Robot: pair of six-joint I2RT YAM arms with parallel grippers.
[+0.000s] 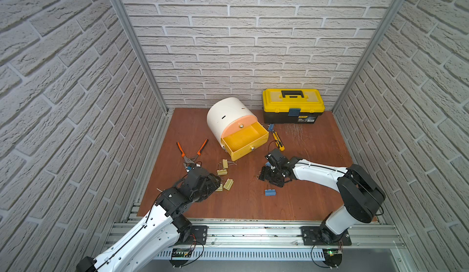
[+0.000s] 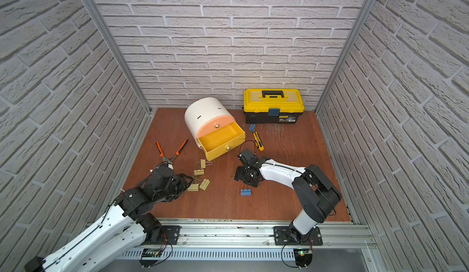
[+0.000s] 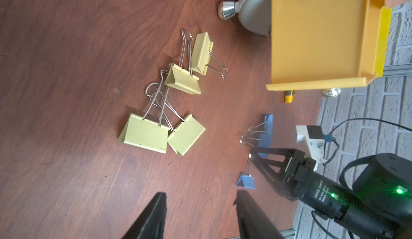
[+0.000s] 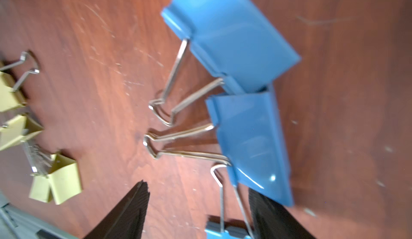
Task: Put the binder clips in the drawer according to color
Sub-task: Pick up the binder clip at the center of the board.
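On the reddish-brown tabletop (image 1: 253,202), the white barrel-shaped drawer cabinet (image 1: 225,116) lies near the back, with its yellow drawer (image 1: 245,141) pulled out and its peach drawer front (image 1: 238,126) shut above it. Four pale yellow binder clips (image 3: 176,102) lie in a loose cluster on the wood in front of the cabinet, their silver wire handles crossing; in a top view they sit just beside the left arm's wrist. The left gripper (image 3: 200,213) hovers well above the table short of that cluster, its black fingers (image 3: 153,217) spread apart with nothing between them. Over toward the right arm, two blue binder clips (image 4: 243,88) lie touching each other, and the right gripper (image 4: 198,213) stands low just in front of them, jaws spread wide; a third blue clip's wire handles (image 4: 231,204) rise between its fingertips, though whether they touch is unclear in the blurred wrist view. That third blue binder clip (image 1: 269,192) lies alone nearer the front edge. Orange-handled pliers (image 1: 193,151) lie left of the cabinet, a yellow-black utility knife (image 1: 278,140) lies to its right, and a yellow-and-black toolbox (image 1: 293,105) stands against the back wall.
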